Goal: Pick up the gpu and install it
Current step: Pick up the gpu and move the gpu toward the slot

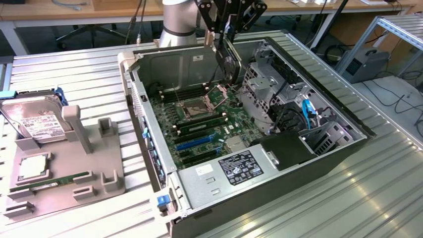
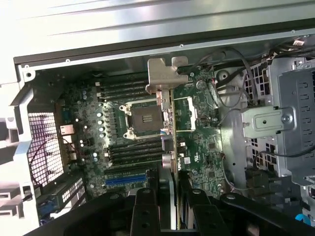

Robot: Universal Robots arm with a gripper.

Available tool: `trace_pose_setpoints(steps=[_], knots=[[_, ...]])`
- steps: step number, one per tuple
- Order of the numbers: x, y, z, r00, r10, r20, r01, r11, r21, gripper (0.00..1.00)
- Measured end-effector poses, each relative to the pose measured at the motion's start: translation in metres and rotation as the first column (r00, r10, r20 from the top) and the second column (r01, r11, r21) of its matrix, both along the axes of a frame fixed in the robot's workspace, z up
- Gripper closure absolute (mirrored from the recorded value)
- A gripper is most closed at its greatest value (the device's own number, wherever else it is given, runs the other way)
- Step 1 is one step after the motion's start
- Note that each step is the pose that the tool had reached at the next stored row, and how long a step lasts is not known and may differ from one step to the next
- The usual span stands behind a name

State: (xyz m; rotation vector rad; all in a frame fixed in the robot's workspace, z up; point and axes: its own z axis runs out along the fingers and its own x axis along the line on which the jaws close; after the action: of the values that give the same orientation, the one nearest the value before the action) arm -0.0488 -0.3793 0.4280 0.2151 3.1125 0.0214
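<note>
On the exterior view's left we note a grey tray (image 1: 99, 166) carrying a drive (image 1: 36, 121), a chip (image 1: 33, 167) and a green stick (image 1: 56, 181), all well apart from the work. Centre: the case (image 1: 137, 94) lies open with the board (image 1: 221, 111) facing up, the socket (image 1: 197, 105) bare, and a blue slot (image 1: 191, 142) nearer the camera. Over the far end of the board hangs the gripper (image 1: 223, 34), its fingers pinching the gpu (image 1: 229, 62) by one edge. The card stands upright, clear of the board and near the cage (image 1: 264, 82). From the wrist, the gripper (image 2: 172, 196) looks down along the gpu (image 2: 170, 132), seen edge-on, with its bracket (image 2: 165, 73) at the far end beside the socket. Right: black cables (image 1: 307, 111) loop by the cage.

Risks, as we judge them. The pinch is narrow, so the card may swing or tilt and meet a slot askew. The bracket may snag the case wall or the cage on the way down. The card hangs by the socket rather than over the slots, so a straight drop would strike the wrong parts.

Writing: the drive's white sticker, a white tag (image 1: 197, 58) on the case wall and the black label (image 1: 240, 168) carry print too small for us to read, and we can make out no brand.
</note>
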Motion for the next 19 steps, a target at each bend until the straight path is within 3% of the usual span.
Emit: trace_pose_setpoints(steps=[13,19], knots=[[0.002,0.0000,-0.0226,1.0000,0.000,-0.0001,0.000,1.0000,-0.0001,0.73],[0.003,0.0000,-0.0287,1.0000,0.000,-0.0001,0.000,1.0000,-0.0002,0.73]])
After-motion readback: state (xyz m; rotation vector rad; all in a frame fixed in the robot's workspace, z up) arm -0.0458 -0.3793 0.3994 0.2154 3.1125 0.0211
